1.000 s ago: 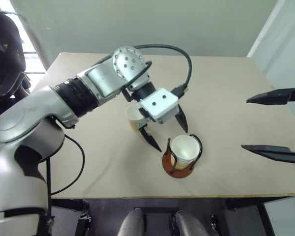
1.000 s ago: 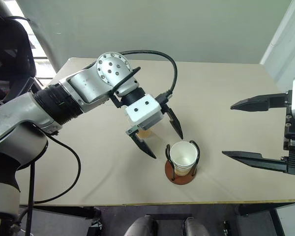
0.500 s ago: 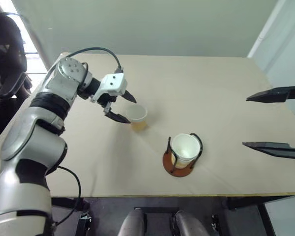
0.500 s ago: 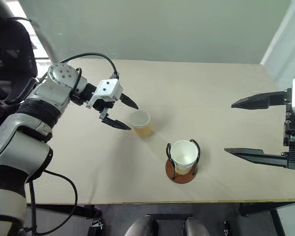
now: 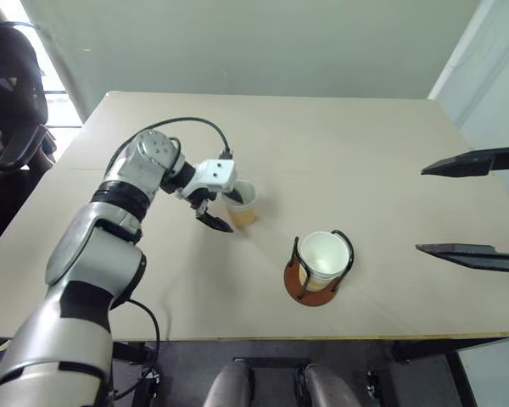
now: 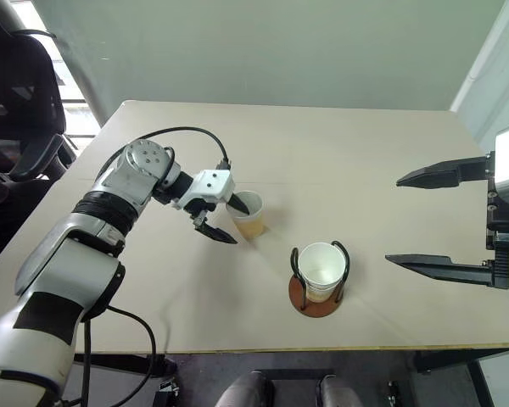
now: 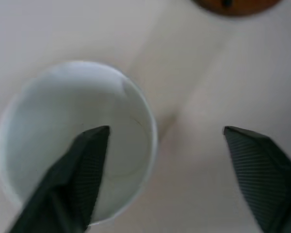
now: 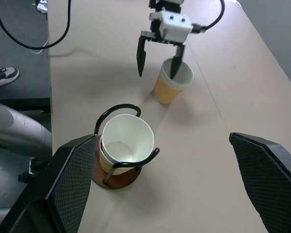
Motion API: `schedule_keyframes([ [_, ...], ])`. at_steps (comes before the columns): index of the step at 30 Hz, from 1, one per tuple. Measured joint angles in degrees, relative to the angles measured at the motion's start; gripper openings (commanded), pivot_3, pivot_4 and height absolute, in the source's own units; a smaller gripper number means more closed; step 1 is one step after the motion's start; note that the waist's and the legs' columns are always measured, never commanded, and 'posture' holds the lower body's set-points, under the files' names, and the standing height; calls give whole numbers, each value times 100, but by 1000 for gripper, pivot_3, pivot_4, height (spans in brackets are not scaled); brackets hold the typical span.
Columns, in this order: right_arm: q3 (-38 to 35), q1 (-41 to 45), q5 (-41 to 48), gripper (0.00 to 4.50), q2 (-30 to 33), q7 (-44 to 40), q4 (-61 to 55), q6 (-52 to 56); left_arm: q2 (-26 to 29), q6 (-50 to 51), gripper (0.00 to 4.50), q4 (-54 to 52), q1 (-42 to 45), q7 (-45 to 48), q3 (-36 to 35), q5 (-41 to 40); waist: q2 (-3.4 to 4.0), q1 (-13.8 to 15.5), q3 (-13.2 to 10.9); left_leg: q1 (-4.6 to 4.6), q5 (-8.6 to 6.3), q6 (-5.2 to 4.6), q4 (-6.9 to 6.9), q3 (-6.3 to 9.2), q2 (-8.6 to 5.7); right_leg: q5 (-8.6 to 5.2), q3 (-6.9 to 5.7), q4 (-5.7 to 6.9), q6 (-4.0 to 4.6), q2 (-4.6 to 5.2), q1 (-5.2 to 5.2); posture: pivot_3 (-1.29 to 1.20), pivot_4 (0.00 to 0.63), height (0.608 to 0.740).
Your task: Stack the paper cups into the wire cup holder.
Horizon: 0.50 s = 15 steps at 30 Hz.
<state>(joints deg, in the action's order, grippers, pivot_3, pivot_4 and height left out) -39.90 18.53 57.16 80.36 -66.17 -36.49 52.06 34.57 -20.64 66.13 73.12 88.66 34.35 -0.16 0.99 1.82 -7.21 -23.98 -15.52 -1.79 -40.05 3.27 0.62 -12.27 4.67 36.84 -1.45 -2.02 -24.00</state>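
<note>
Fingers [image 8: 176,59] of the left gripper [image 5: 222,213] are spread astride the rim of a loose cup [image 5: 240,203], one inside, one outside, not clamped. Nested cups [image 5: 322,257] are seated in the holder [image 5: 308,283] nearby. Right gripper [image 6: 437,222] is held wide, well apart.

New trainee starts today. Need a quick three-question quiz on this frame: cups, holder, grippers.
1. True or false: the wire cup holder already has a paper cup in it.
2. Where are the left gripper's fingers relative to the loose cup? A) both outside it B) one inside the rim, one outside C) both inside it
3. Fill in: the right gripper hangs over the table's right part with its fingers ____.

Key
1. True
2. B
3. open, holding nothing
</note>
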Motion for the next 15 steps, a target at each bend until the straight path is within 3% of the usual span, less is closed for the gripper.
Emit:
schedule_keyframes([
  [7, 0, 25, 1, 4500, 44, 9, -20, 102, -243, -276, 185, 219, -40, -291, -577, 397, 0, 9, 0, -3, 3, -34, -2, -44, -7, 7, 3, -2, -13, 25, -2, 0, 150, 740],
  [8, 0, 26, 1, 4500, 53, 9, -20, 104, -246, -278, 26, 219, -25, -262, -654, 420, 0, 1, 0, -2, 3, -36, -2, -48, -9, 8, 3, -3, -13, 27, -3, 0, 150, 740],
  [15, 0, 27, -9, 4500, 62, 9, -13, 91, -150, -128, 26, 142, 175, 153, -932, 344, 0, -5, 0, -4, 4, -38, 0, -52, -11, 8, 5, -1, -13, 31, -11, 0, 150, 740],
])
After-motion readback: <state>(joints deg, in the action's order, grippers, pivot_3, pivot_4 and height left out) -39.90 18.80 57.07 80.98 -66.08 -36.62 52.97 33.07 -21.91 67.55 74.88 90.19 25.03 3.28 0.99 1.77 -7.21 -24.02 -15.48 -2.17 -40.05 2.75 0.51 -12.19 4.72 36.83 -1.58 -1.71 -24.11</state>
